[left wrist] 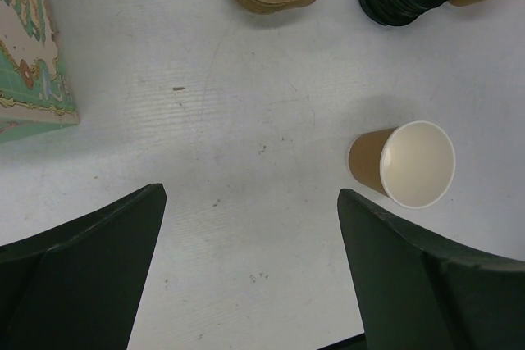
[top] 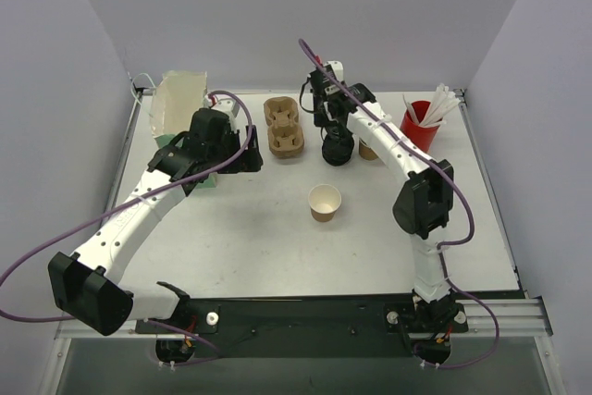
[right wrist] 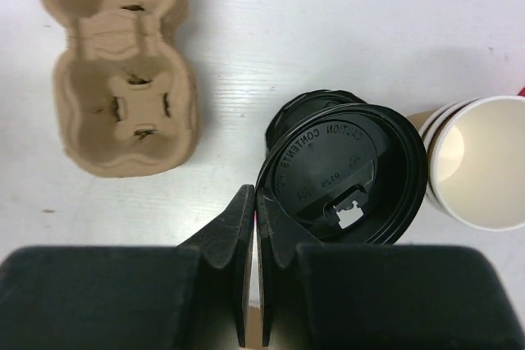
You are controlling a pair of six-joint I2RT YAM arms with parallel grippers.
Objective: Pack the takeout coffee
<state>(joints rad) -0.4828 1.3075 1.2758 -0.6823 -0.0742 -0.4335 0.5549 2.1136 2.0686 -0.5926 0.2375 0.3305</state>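
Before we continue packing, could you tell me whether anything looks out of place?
Only the top black lid: it hangs tilted off the lid stack, its rim pinched in the shut right gripper. Nothing is spilled.

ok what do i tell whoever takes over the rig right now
Left gripper: open, empty, over the table near the lidless paper cup.
Right gripper: shut on the rim of the top black lid, which is held tilted in the air, lifted off the lid stack at the back.
Done: nothing packed; the cup has no lid.
To do: lid the cup, then probably seat it in the pulp carrier.
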